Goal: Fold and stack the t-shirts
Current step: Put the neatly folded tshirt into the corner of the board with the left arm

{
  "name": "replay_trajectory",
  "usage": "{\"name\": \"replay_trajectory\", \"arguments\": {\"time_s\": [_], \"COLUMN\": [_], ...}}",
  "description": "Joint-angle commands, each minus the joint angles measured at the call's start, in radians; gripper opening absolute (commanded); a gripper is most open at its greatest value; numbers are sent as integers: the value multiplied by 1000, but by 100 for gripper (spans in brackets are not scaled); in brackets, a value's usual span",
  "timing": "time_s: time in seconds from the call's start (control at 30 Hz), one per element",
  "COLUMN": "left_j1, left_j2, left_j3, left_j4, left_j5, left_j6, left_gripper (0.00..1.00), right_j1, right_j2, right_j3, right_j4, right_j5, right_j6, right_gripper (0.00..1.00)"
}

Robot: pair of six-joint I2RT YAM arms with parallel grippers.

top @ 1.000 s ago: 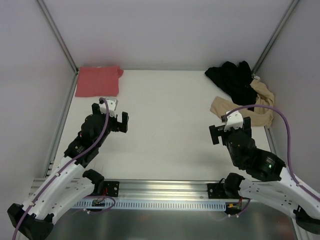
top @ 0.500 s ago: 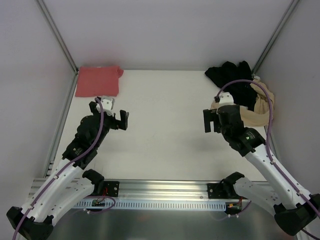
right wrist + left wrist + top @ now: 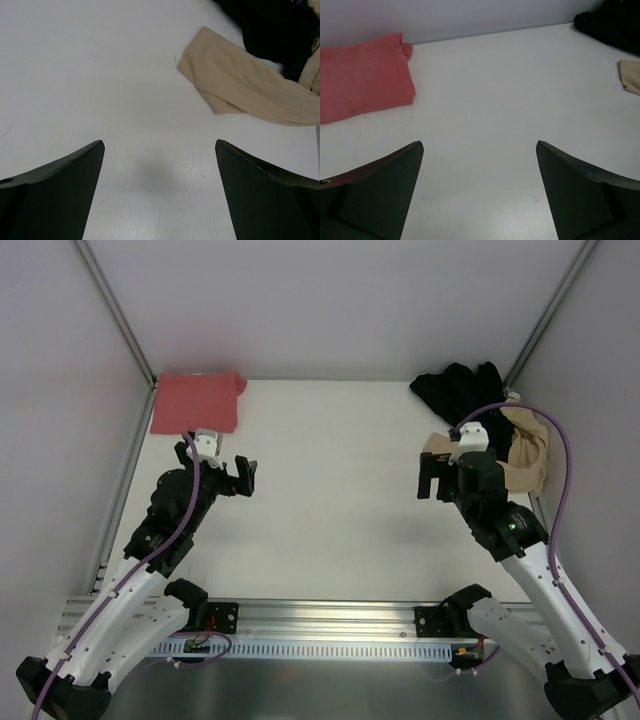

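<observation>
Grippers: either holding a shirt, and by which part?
Nothing held. Left gripper and right gripper are both open and empty; beige t-shirt lies untouched ahead of the right.

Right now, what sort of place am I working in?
Probably a lab test cell, not a home: a white table boxed in by plain grey panels on aluminium posts, with a metal mounting rail along its near edge.

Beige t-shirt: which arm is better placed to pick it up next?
Likely right. The open right tool hangs just beside the beige t-shirt; the left tool, also open, is far off, near the folded red t-shirt.
</observation>
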Motion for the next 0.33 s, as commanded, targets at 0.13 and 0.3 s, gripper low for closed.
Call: {"name": "replay_trajectory", "arguments": {"time_s": [0.13, 0.3], "left_j1": [11, 11], "left_j2": [2, 1], "left_j3": [3, 4], "left_j4": [50, 49], "left_j5": [42, 41], "left_j6": [-17, -16], "left_gripper": [99, 99], "right_j1": [-24, -36], "right_j2": [-6, 0], "right_j3": [0, -4], "right_j4": [35, 39], "right_j5": [-19, -37], "right_j6": [13, 16], "right_gripper": [100, 100]}}
